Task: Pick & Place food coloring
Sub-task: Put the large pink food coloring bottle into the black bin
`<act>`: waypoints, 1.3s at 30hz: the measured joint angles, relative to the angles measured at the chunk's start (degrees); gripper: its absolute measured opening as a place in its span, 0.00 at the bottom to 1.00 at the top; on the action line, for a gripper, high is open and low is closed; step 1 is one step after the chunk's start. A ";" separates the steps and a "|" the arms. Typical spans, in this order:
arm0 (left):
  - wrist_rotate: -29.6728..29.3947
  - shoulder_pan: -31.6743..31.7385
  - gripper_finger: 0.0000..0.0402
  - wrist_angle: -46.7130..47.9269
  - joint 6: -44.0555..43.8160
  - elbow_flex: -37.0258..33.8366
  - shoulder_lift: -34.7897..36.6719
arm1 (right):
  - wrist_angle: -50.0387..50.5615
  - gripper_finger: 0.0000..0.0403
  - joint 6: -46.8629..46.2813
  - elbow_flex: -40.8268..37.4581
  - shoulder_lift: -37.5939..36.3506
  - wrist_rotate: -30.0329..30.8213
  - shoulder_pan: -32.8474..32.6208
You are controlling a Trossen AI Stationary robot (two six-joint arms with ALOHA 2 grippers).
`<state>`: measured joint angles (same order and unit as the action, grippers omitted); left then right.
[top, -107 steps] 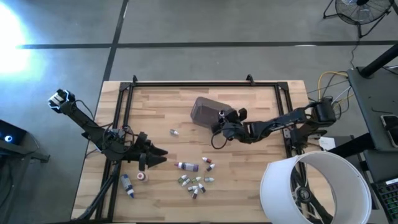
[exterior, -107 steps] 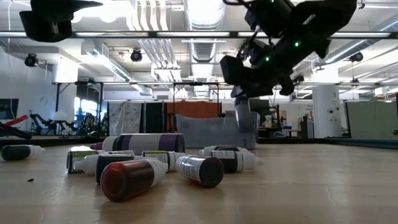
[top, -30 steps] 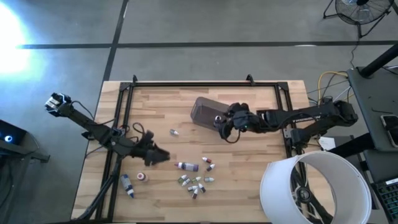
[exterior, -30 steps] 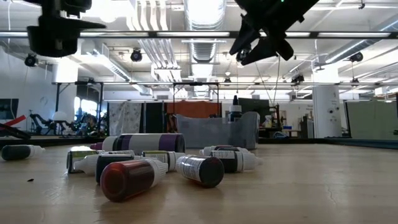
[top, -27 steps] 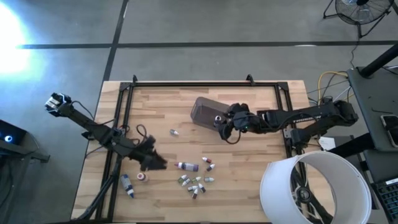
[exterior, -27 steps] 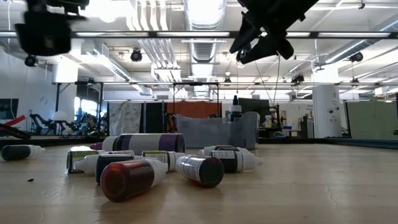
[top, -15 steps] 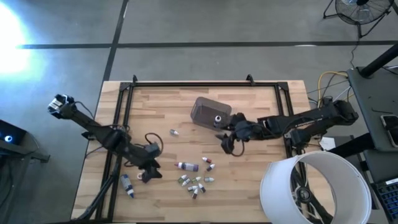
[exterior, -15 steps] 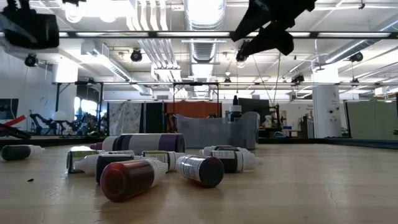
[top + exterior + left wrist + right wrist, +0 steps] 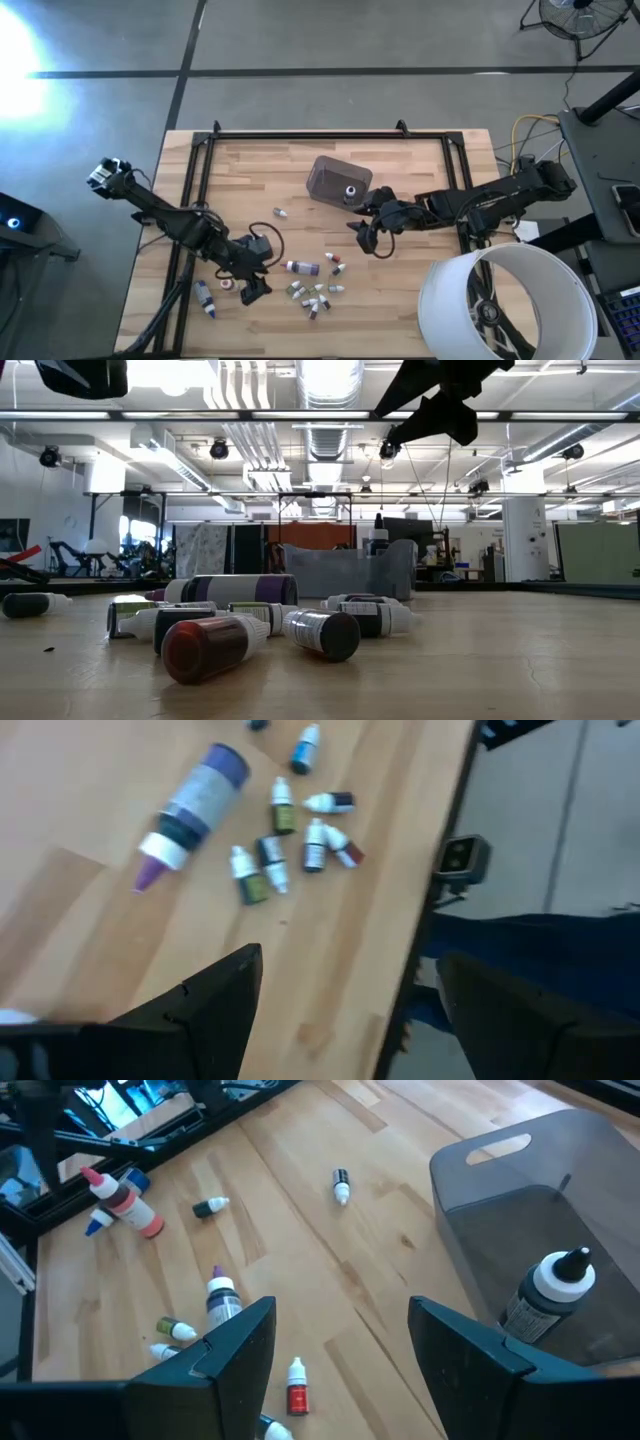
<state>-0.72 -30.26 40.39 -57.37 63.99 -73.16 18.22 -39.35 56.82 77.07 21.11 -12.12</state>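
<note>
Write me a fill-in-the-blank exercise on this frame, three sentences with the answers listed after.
1. Inside the grey tub stands ____ bottle, upright.
2. The long bottle lying near the loose cluster has a ____ tip.
3. Both the left gripper and the right gripper have their fingers ____, holding nothing.

Missing words: one; purple; open

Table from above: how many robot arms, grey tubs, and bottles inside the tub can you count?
Robot arms: 2, ending in the left gripper and the right gripper
Grey tub: 1
Bottle in the tub: 1
Total: 4
</note>
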 joint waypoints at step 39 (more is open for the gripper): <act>-11.05 -8.41 0.62 23.83 -1.38 11.60 0.23 | 0.45 0.55 -0.79 -2.09 0.06 4.55 0.02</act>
<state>-11.77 -38.67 64.22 -58.75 75.58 -72.93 18.66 -40.14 54.72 77.13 25.66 -12.10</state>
